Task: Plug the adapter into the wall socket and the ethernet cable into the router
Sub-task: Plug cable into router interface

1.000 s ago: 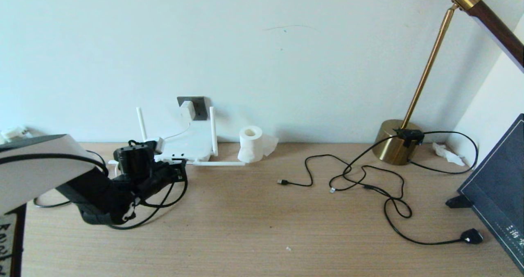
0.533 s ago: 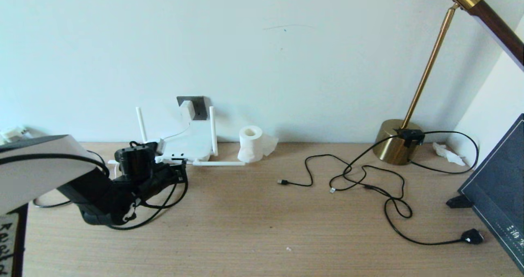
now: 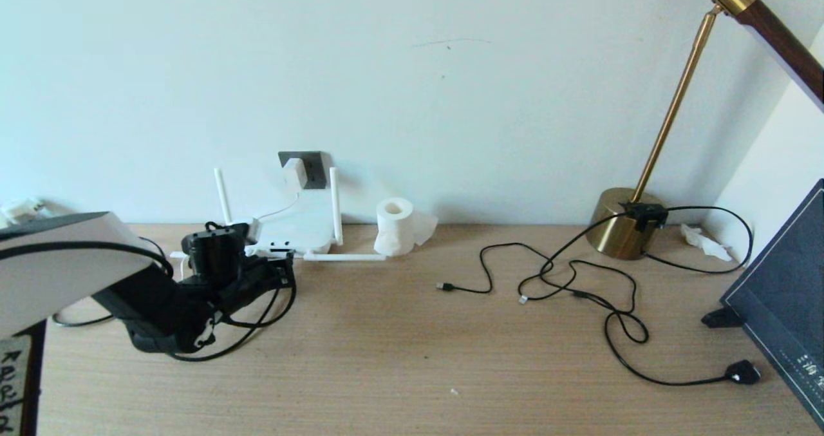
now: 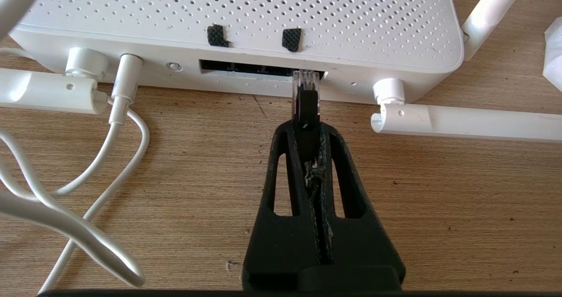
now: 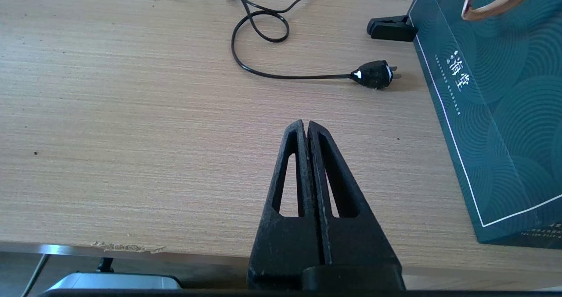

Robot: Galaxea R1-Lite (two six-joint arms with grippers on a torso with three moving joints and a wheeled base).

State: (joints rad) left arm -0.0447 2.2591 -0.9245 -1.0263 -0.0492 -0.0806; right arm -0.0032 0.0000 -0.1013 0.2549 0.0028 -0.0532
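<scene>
The white router (image 3: 296,227) (image 4: 246,20) lies at the back left by the wall, its antennas spread out. The white adapter (image 3: 295,172) sits in the dark grey wall socket (image 3: 313,165), its thin white cord running down to the router. My left gripper (image 3: 283,274) (image 4: 307,128) is shut on the ethernet cable's black plug (image 4: 305,104). The plug's clear tip touches the right end of the dark port slot (image 4: 246,68) on the router's edge. The black ethernet cable (image 3: 257,320) loops under my left arm. My right gripper (image 5: 306,126) is shut and empty near the table's front edge.
A tissue roll (image 3: 394,227) stands right of the router. Thin black USB cables (image 3: 547,275) and the lamp's cord with its bulky plug (image 3: 741,373) (image 5: 373,74) lie at the right. A brass lamp base (image 3: 621,230) and a dark teal bag (image 3: 782,294) (image 5: 491,112) stand far right.
My left gripper has stayed still at the router with the plug. The right arm stays out of the head view.
</scene>
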